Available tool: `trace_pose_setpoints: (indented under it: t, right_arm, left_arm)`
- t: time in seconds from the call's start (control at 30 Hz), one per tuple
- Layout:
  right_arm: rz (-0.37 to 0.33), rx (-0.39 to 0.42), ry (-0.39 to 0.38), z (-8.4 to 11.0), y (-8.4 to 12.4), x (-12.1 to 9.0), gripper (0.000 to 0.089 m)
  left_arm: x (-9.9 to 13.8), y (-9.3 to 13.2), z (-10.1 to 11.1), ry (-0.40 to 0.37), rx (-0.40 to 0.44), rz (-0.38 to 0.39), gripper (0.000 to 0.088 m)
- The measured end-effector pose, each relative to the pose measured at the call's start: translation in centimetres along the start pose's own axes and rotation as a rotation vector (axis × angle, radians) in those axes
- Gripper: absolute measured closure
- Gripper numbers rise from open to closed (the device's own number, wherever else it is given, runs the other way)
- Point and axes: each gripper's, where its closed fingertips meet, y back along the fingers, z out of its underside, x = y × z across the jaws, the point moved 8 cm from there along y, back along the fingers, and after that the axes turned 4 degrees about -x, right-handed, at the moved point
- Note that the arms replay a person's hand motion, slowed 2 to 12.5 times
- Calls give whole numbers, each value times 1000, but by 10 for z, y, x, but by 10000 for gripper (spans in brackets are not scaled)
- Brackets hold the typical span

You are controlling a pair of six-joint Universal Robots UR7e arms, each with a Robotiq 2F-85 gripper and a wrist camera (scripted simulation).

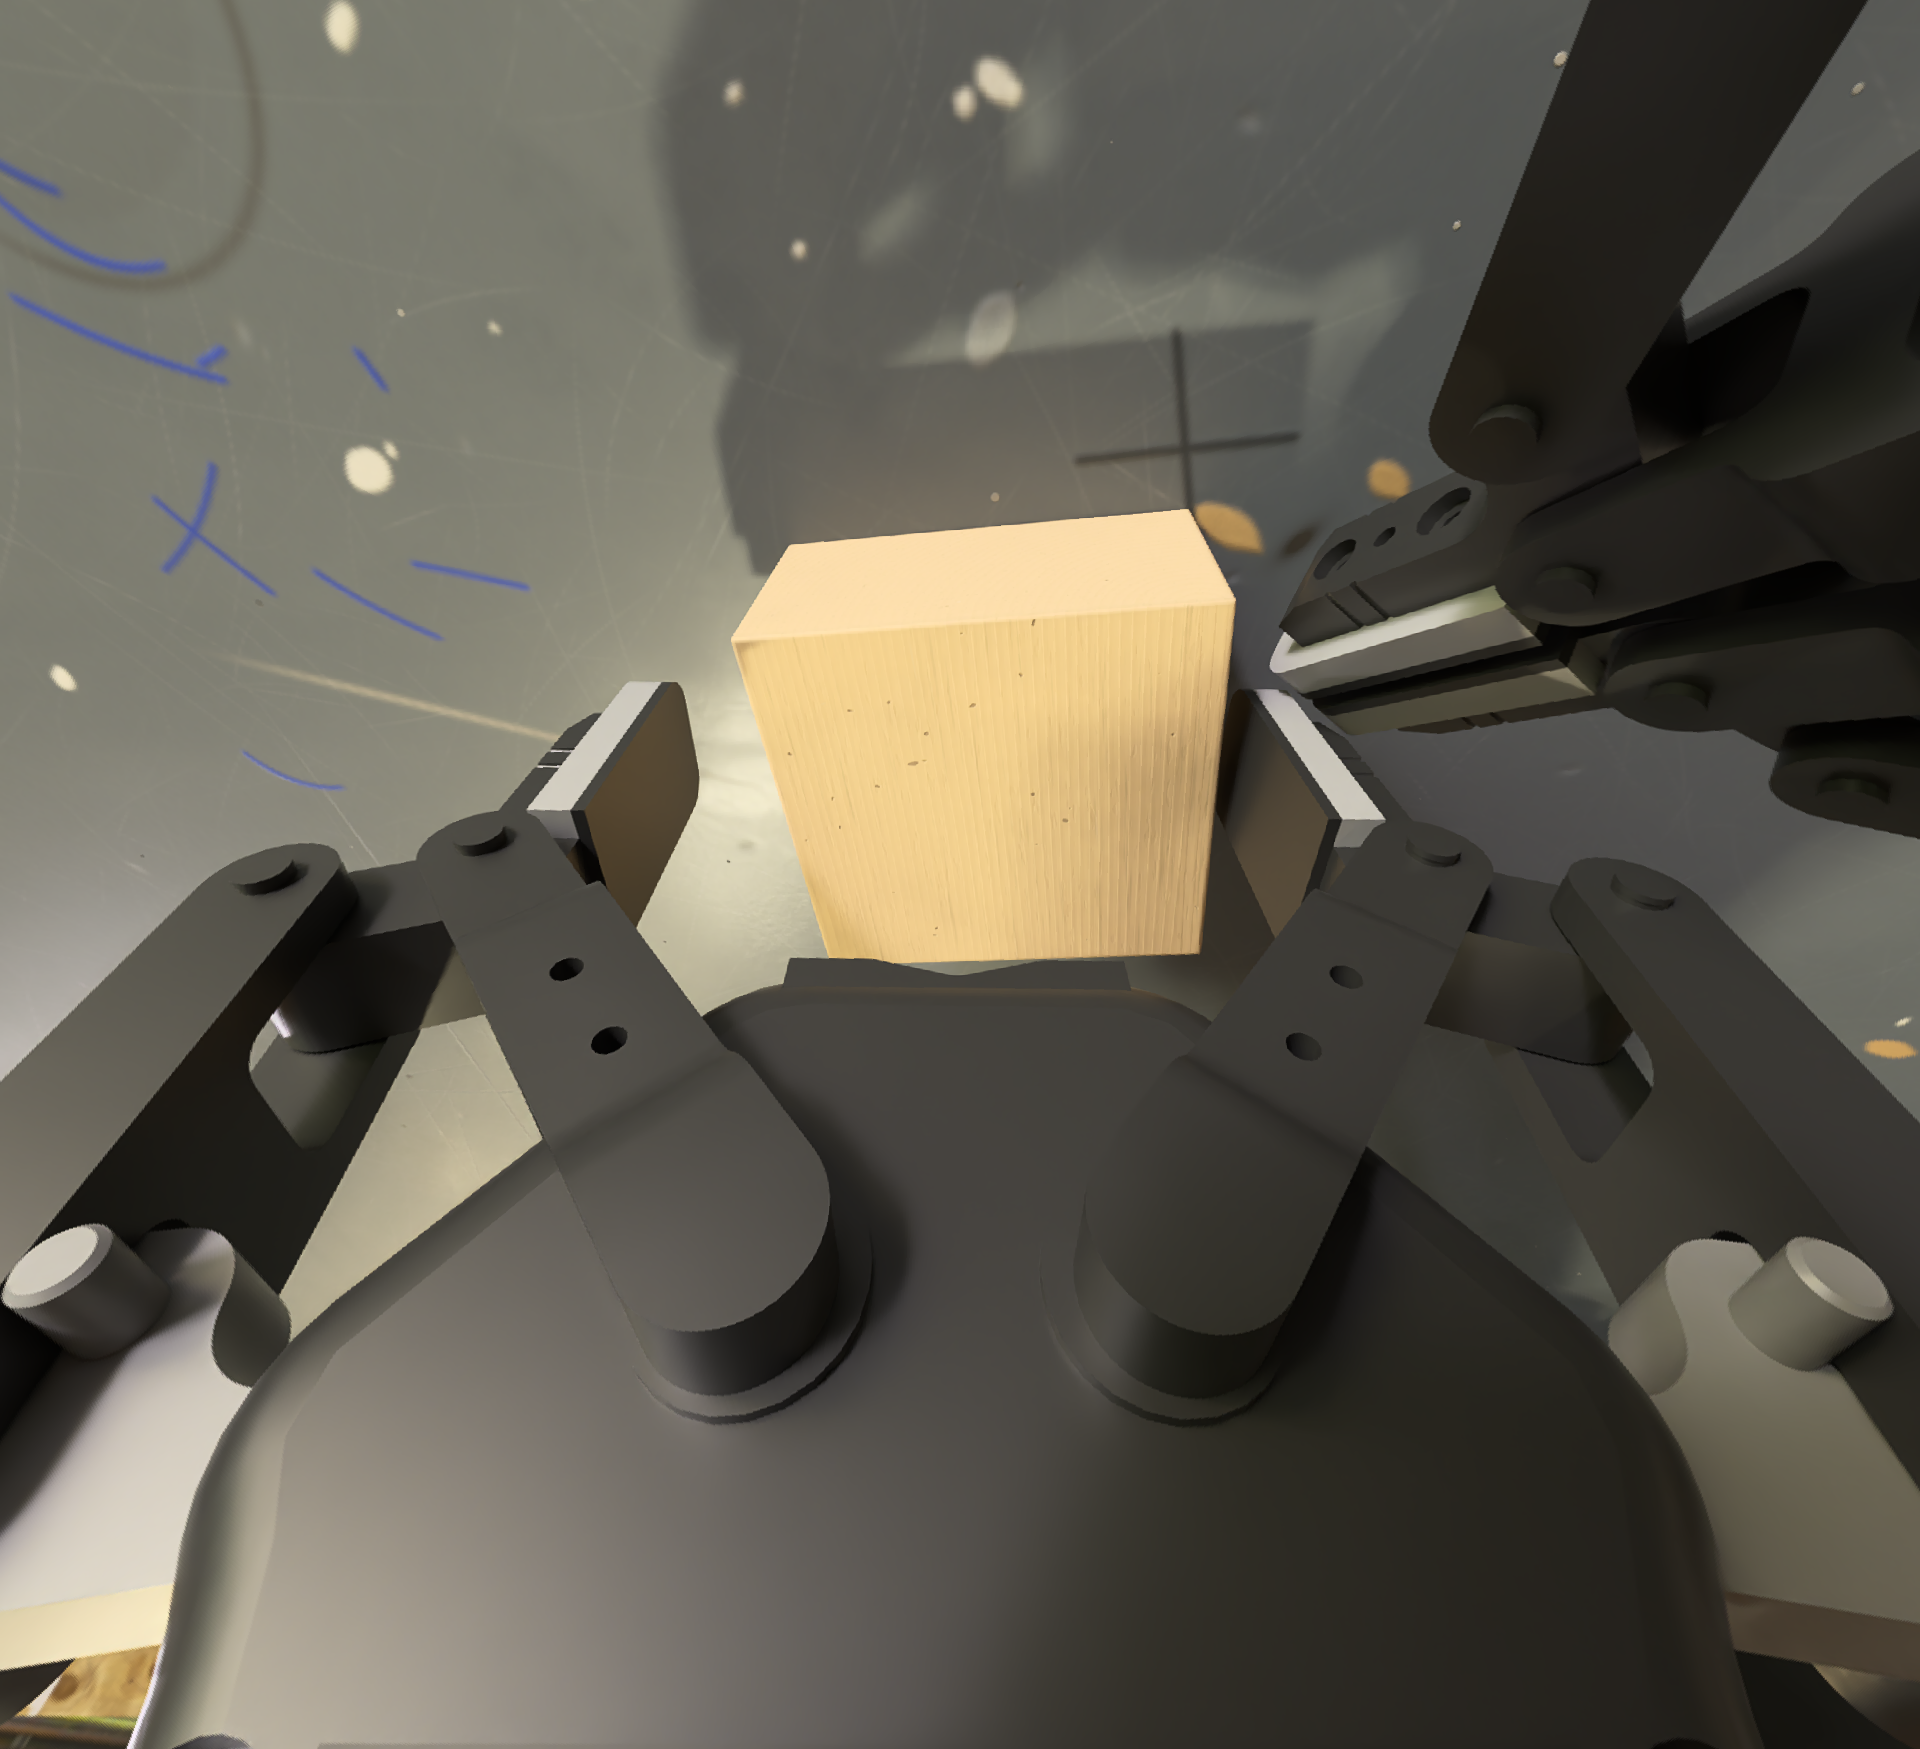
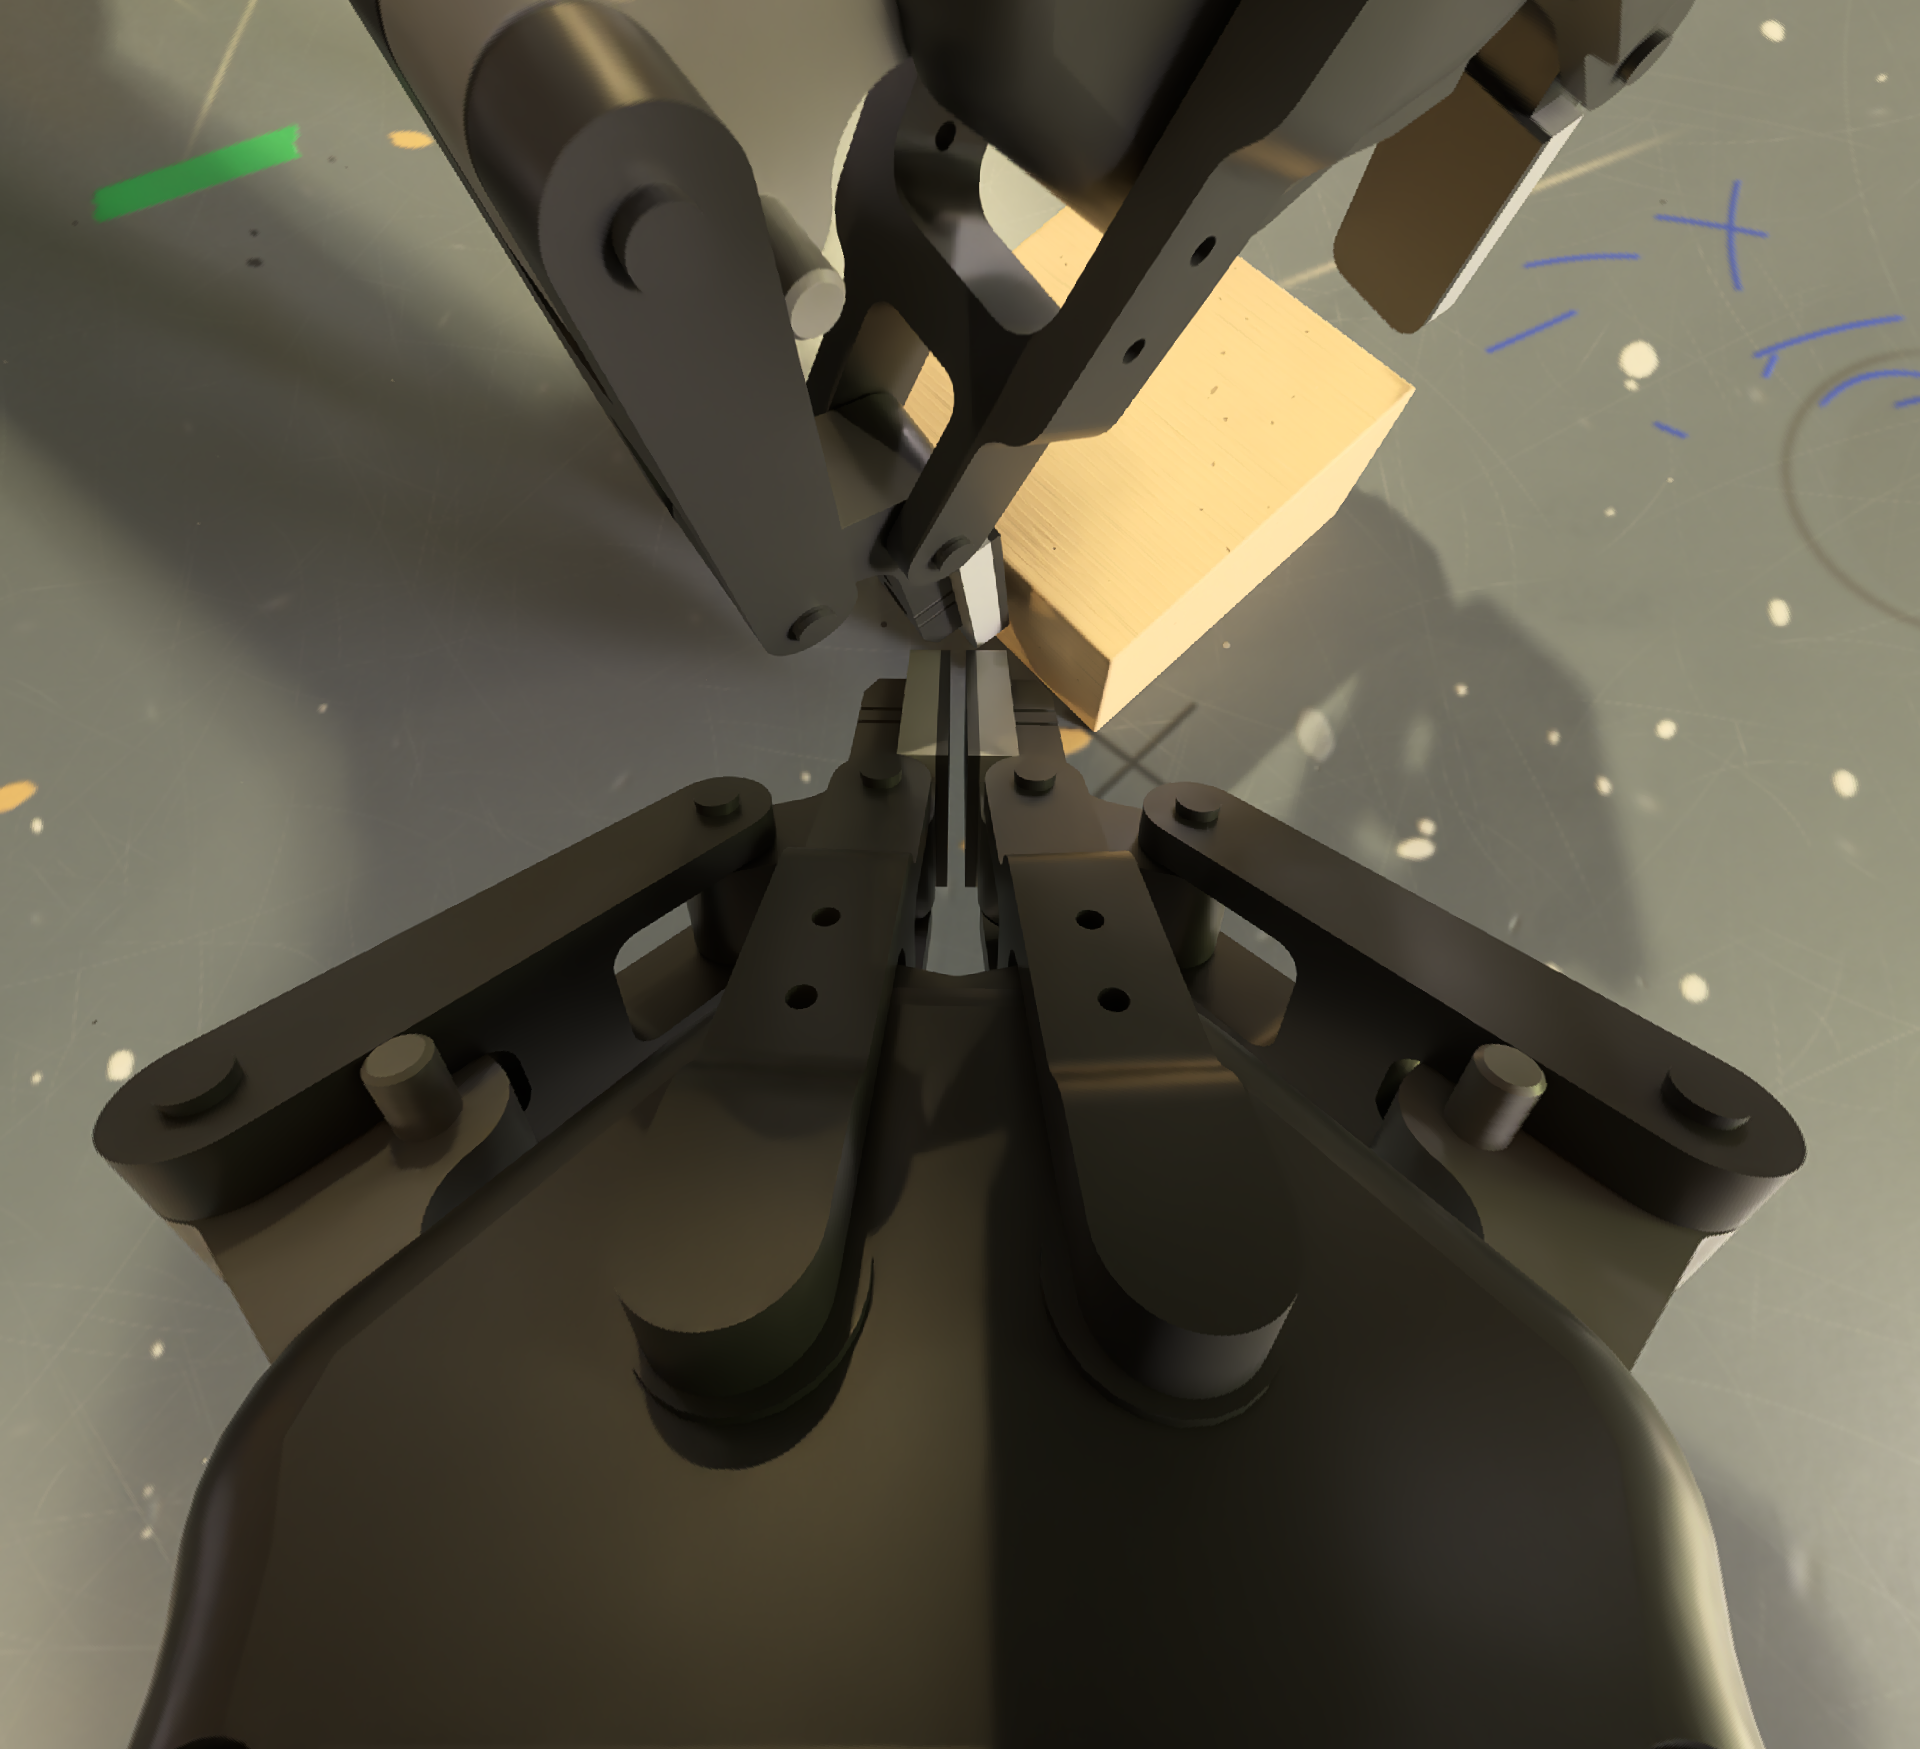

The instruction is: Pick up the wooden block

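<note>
The desk [image 1: 436, 141] under me is a scuffed grey sheet, flecked with pale paint spots, criss-crossed with fine scratches and marked with blue pen strokes [image 1: 197, 536] on one side. A thin dark cross [image 1: 1184, 442] is drawn on it just behind the block, and in my right wrist view a short green strip [image 2: 197, 172] lies off to the far left. Heavy shadows of both arms fall across the surface; I can see nothing of the room beyond it.

My left tool [image 1: 966, 764] is low over the desk with its jaws spread apart, one on each side of the block [image 1: 987, 743]. The right-hand pad [image 1: 1273, 795] sits right against the block's side, though I cannot tell if it truly touches; the left-hand pad [image 1: 649, 785] stands off with a clear gap. So the block sits between the fingers, not clamped, a pale wooden cube that looks to rest on the desk.

My right tool [image 2: 954, 697] has its jaws drawn together with only a slit between the pads, holding nothing. It points in from the side, its tips just beside the left tool's right finger and the block's near corner [image 2: 1195, 494]. In the left wrist view that right tool [image 1: 1351, 629] crowds in close at the block's right.
</note>
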Motion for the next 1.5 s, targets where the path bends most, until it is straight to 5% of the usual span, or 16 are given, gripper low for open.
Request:
trace_pose_setpoints:
  t: [0.63,1.5]
  right_arm:
    - [-13,-62,69,10,6,1,885]
    - [22,-51,24,10,4,1,893]
  left_arm:
    - [1,-4,-3,4,-36,17,28]
    - [2,-5,0,24,-74,28,72]
